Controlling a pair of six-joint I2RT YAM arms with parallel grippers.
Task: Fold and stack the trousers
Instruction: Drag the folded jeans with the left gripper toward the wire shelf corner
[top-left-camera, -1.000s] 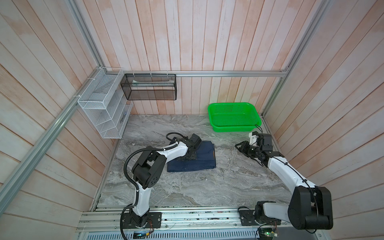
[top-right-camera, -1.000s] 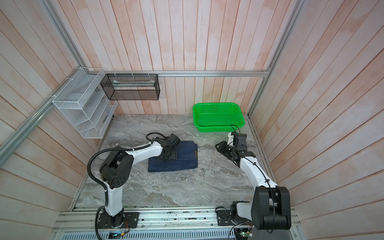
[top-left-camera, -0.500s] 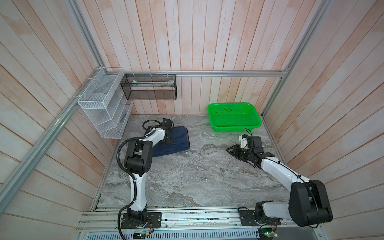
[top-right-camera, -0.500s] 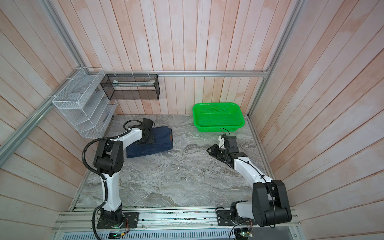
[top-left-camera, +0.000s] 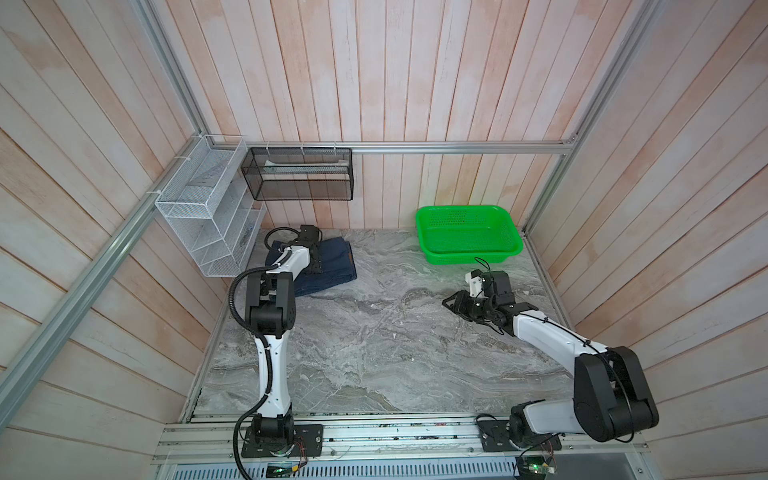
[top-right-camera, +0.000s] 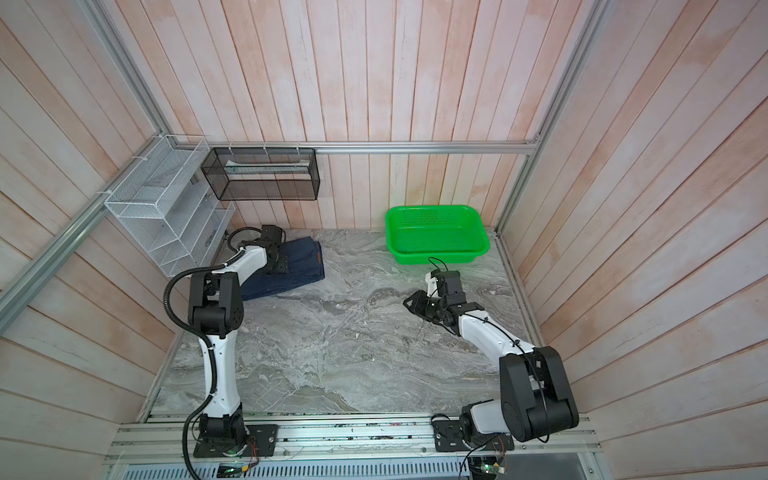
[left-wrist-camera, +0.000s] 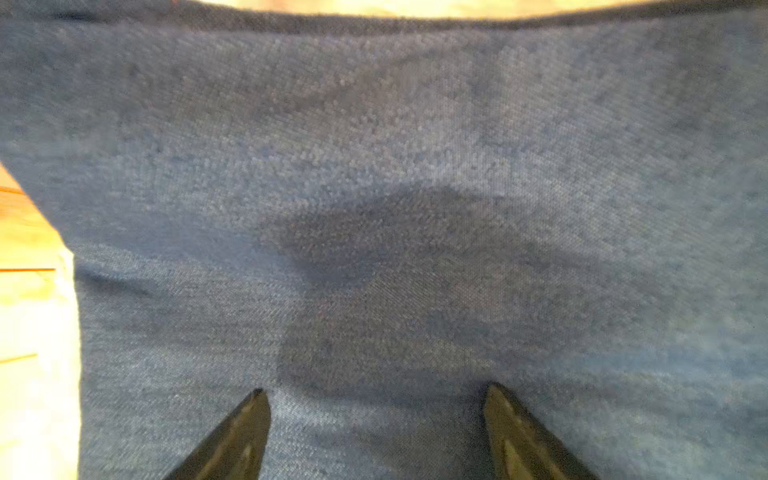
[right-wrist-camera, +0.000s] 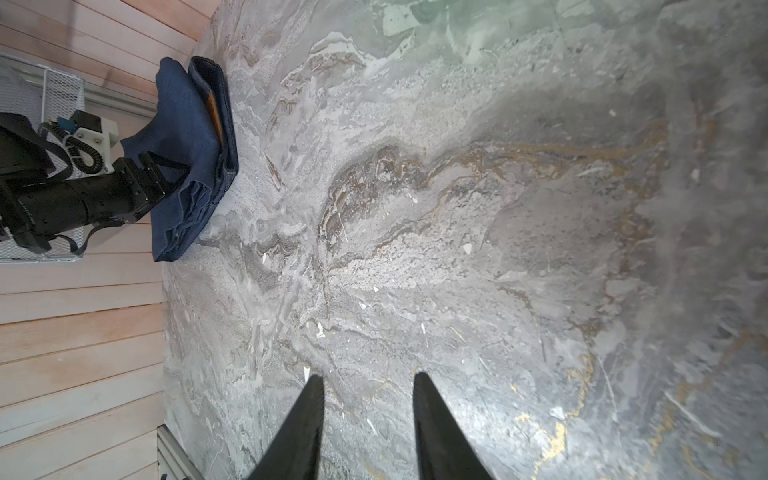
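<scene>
1. Jeans (top-left-camera: 334, 266) (top-right-camera: 301, 266): folded into a flat, layered bundle on the desk (top-left-camera: 374, 353), in the 11 o'clock corner in both top views. They lie near the back wall and just beside the lower end of the wire rack (top-left-camera: 199, 232).
2. Patch (top-left-camera: 350, 259): brown, on the bundle edge facing 3 o'clock. The right wrist view shows that edge as stacked fold layers (right-wrist-camera: 220, 137).
3. Left arm (top-left-camera: 270, 307) crosses the bundle's 8 o'clock part and hides it in both top views.
4. Left tool (top-left-camera: 318, 266) (left-wrist-camera: 376, 395): on top of the jeans with its fingers (left-wrist-camera: 257, 415) spread wide. Nothing is pinched, and only flat denim (left-wrist-camera: 374, 145) shows in the gap. The right wrist view shows the tool (right-wrist-camera: 172, 168) set down onto the top layer. How hard it presses, I can't tell.
5. Right tool (top-left-camera: 449, 302) (top-right-camera: 409, 303): at about 3 o'clock on the desk and well apart from the jeans. It sits low over the marble, pointing roughly toward 9 o'clock. Its fingers (right-wrist-camera: 311, 407) are partly apart, with only desk surface (right-wrist-camera: 457, 249) visible between them.
6. Green basket (top-left-camera: 465, 258): at 1 o'clock against the back wall. It is near the right tool but not touching it.
7. Black mesh basket (top-left-camera: 299, 191): hung on the back wall, at 12 o'clock from the jeans. Something pale lies inside, but I can't tell what it is.
</scene>
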